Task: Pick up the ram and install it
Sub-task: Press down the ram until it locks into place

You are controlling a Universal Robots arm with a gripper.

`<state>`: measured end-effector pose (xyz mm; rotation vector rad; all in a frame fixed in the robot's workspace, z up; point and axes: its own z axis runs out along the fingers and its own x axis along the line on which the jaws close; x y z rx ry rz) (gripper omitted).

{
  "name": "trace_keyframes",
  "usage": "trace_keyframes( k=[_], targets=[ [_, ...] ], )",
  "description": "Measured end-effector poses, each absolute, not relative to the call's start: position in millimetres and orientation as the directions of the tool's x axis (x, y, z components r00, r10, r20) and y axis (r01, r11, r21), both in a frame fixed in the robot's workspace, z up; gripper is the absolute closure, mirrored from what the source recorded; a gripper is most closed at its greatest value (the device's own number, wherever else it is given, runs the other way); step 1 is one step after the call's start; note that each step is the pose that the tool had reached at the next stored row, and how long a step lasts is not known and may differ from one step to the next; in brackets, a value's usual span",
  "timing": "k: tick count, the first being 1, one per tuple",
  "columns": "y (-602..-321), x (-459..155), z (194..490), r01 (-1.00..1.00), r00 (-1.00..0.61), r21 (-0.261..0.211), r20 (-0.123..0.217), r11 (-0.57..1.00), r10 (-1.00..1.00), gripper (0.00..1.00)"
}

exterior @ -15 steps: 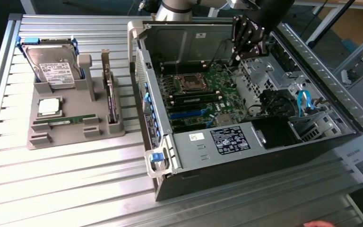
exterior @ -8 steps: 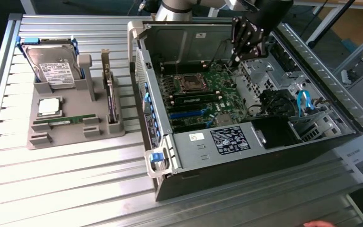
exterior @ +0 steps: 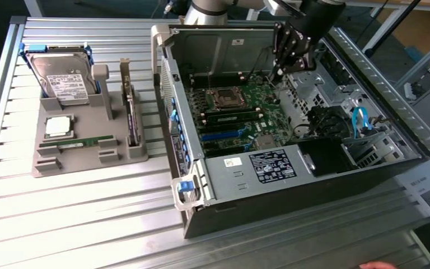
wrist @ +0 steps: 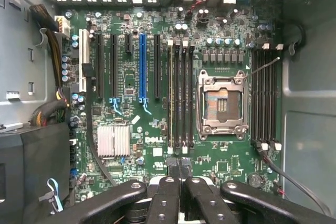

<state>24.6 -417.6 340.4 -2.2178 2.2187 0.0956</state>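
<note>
The ram, a thin green stick with small black chips, lies flat in a slot of the grey holder at the exterior view's left, outside the computer case. My gripper hangs far from it, inside the open case above the motherboard near the back wall. In the wrist view my gripper has its fingers pressed together with nothing between them. It points down at the motherboard close to the end of the long black memory slots, beside the empty processor socket.
The grey holder also carries a hard drive, a square silver processor chip and a dark expansion card standing on edge. Cables, a black fan and drive bays fill the case's right side. A fingertip shows at the bottom edge.
</note>
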Motion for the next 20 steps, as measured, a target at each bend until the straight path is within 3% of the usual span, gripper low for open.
trace_keyframes(
  k=[20],
  targets=[
    [-418,25,323,-0.999,-0.001,0.041,-0.045,0.000,-0.999,0.90]
  ],
)
